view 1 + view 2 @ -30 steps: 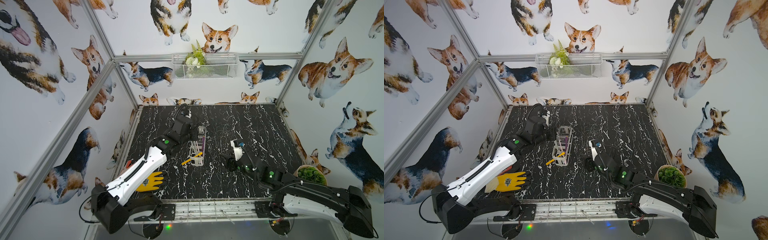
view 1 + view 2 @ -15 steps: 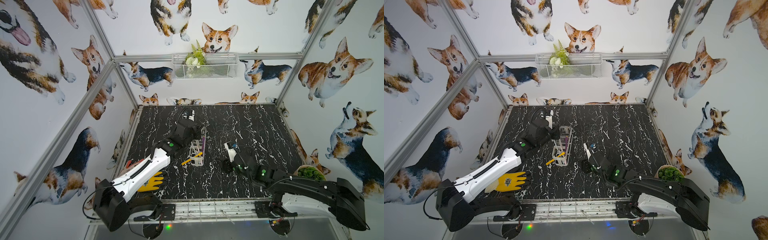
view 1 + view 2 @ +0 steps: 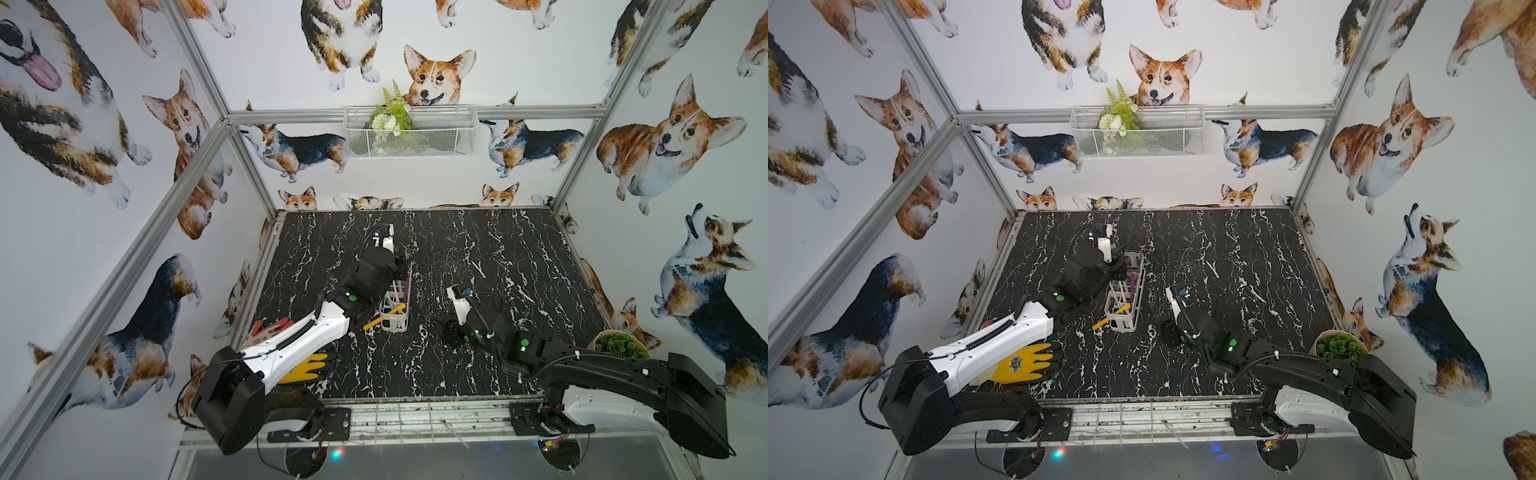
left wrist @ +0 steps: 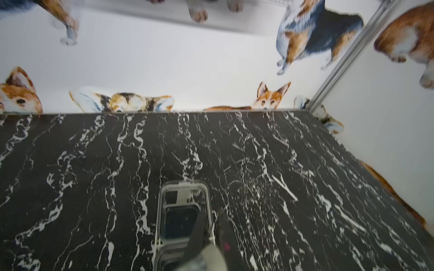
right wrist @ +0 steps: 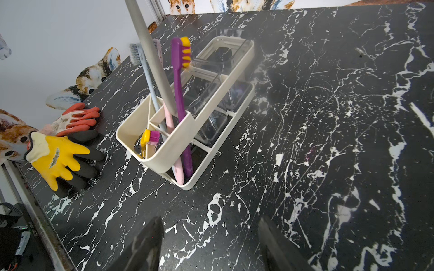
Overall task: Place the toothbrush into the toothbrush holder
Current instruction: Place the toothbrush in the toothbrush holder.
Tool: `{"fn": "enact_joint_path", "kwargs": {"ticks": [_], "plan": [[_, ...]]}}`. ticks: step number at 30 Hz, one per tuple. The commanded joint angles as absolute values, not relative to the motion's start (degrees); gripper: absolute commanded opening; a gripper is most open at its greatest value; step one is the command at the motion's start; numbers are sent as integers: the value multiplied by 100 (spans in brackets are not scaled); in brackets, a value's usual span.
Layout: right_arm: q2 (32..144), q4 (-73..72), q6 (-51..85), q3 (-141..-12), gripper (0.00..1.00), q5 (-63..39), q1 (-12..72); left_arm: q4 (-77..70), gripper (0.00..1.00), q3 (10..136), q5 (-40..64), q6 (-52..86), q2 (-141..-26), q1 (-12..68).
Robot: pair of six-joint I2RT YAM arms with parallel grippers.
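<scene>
The left claw [image 4: 211, 215], shut on the toothbrush [image 5: 150, 58], has been moved so the toothbrush holder [image 5: 173, 140] is below it, ready for dropping; the right claw [image 5: 209, 220] is open, empty

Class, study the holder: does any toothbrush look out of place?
Yes: the yellow toothbrush lies slanted in the holder's end nearest the robot, handle poking out sideways, while the purple toothbrush stands roughly upright.

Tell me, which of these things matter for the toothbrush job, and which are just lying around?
Job: grey toothbrush, toothbrush holder, left pincer gripping that brush.
Lying about: yellow glove, red glove, potted plant, wire basket.
</scene>
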State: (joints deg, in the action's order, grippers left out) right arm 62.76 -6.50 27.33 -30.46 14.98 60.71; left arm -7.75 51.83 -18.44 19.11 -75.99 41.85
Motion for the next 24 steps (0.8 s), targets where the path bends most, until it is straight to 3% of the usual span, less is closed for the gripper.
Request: {"fn": "enact_joint_path", "kwargs": {"ticks": [1, 18, 24], "plan": [[6241, -905, 2857, -2992, 67, 1573, 6070, -865, 0, 4961, -2046, 1706, -7712, 4347], [6145, -1026, 2968, -2796, 67, 1559, 6073, -1360, 0, 4272, -2304, 1762, -7733, 4543], [6366, -1173, 3090, -2747, 67, 1284, 6077, -1357, 32, 4156, -2313, 1866, -7679, 4579]]}}
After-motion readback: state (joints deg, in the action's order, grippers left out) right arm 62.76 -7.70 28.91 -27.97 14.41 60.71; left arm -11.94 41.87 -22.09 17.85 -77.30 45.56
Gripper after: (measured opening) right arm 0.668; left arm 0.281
